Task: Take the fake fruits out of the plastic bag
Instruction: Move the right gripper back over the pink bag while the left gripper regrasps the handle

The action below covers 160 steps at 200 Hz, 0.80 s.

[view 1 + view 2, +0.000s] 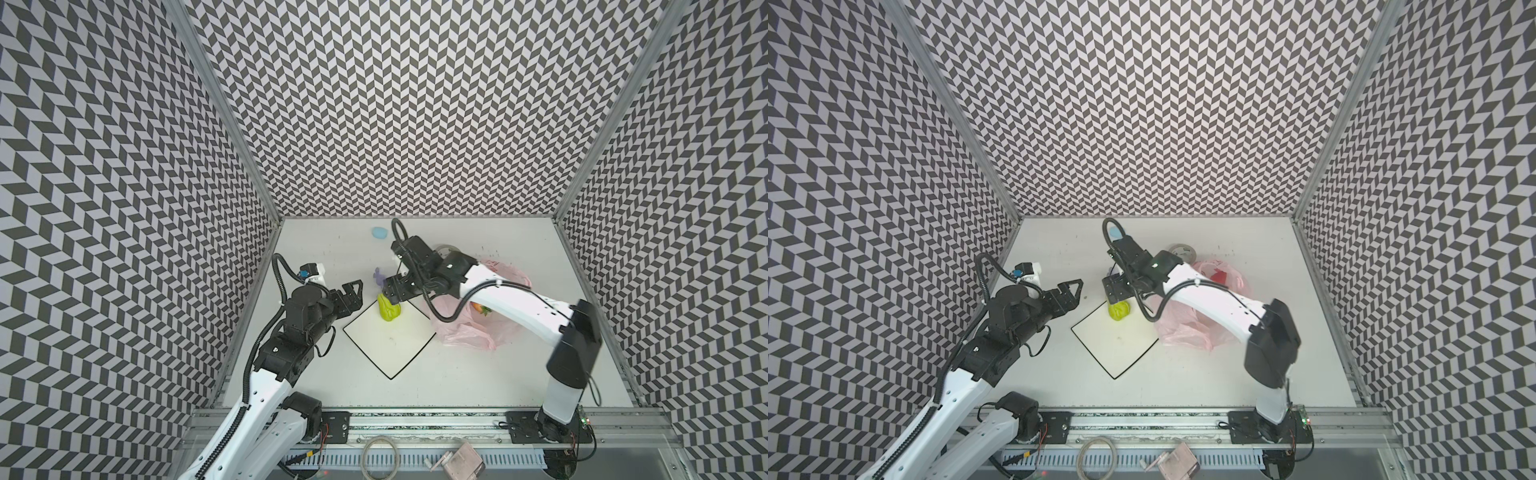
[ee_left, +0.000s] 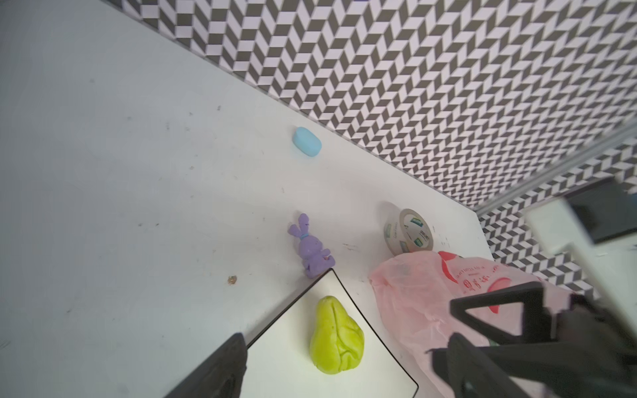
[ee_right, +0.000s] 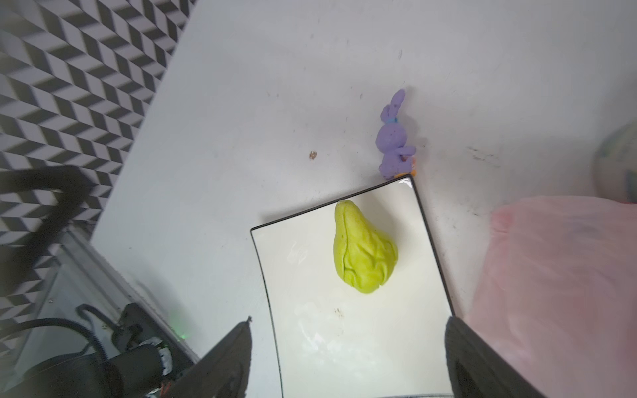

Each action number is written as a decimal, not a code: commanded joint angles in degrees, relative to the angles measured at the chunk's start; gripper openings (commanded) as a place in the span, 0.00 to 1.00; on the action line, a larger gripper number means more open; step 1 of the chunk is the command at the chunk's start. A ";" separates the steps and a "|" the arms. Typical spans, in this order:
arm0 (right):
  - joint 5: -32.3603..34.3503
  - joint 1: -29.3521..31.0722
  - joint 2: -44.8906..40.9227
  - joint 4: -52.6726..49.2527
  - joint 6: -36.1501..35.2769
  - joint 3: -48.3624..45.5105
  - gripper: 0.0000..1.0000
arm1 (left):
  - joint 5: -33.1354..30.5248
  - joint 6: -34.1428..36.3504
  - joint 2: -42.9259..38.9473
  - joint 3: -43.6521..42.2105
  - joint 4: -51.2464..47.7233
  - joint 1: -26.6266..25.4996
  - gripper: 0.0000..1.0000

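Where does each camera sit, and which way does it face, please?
Top views: high over the near edge, looking down at the table; both show the left arm and right arm.
Left wrist: on the left arm, looking across the plate corner toward the back wall; its open jaws edge the frame.
Right wrist: on the right arm, looking down on the pear; its open jaws flank the plate.
Shared: both wrist views show pear, purple rabbit and plastic bag.

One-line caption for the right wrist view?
Right claw open over the white plate, where the yellow-green pear lies free; purple bunny at its corner, pink bag alongside.
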 commanded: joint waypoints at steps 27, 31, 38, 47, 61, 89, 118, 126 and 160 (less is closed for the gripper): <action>12.30 -4.09 -19.53 -7.25 5.90 -7.80 0.84 | 3.78 12.50 0.62 1.26 17.93 -15.49 0.88; 12.98 -4.73 -21.19 -7.66 6.41 -8.17 0.84 | 4.58 13.95 0.77 1.25 19.22 -16.81 0.88; 13.84 -5.74 -23.81 -8.34 7.26 -8.79 0.83 | 7.78 16.04 0.90 1.03 21.61 -17.60 0.86; 14.34 -7.03 -26.92 -9.17 8.07 -9.17 0.83 | 11.47 17.50 0.95 0.87 23.96 -17.83 0.85; 15.65 -8.06 -30.57 -10.73 8.96 -9.29 0.83 | 16.66 22.78 1.20 1.24 25.76 -19.56 0.85; 17.85 -8.53 -37.28 -11.06 10.34 -11.31 0.82 | 23.17 36.60 6.10 4.45 21.53 -25.30 0.87; 20.09 -8.62 -42.74 -9.94 12.66 -14.31 0.82 | 20.53 52.41 17.45 13.10 11.09 -34.93 0.90; 20.50 -8.65 -43.92 -9.72 13.25 -14.89 0.82 | 18.70 55.48 20.52 15.17 9.46 -37.40 0.91; 20.79 -8.71 -46.28 -9.70 15.10 -16.17 0.82 | 14.25 63.82 30.35 21.51 8.08 -44.02 0.96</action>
